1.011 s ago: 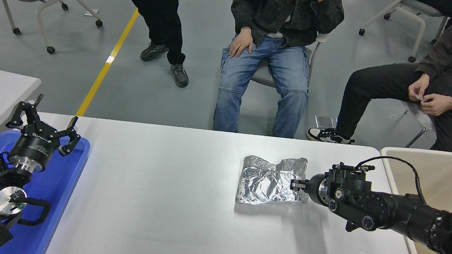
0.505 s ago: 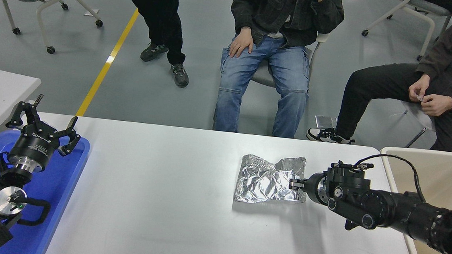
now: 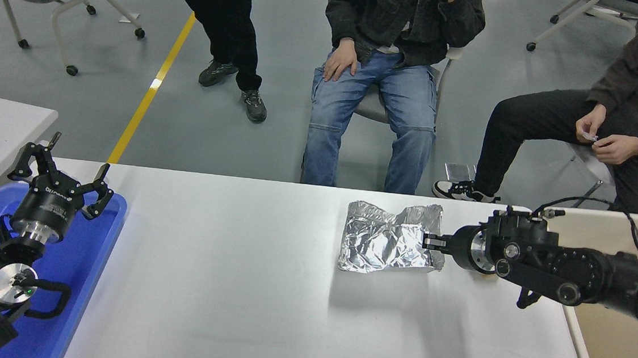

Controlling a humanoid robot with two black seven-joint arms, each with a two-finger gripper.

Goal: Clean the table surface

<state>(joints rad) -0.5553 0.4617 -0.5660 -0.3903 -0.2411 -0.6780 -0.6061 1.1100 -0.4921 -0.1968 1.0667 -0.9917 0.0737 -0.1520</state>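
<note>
Crinkled foil (image 3: 389,238) hangs pinched by its right edge in my right gripper (image 3: 432,243), lifted just above the white table (image 3: 231,286).

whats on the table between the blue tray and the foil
Nothing: in the head view the table surface is bare white between the blue tray and the crumpled foil, which the right gripper grips at its right edge.

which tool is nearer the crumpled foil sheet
Right. The right tool grips the foil sheet at its right edge; the left tool is parked far off over the blue tray.
</note>
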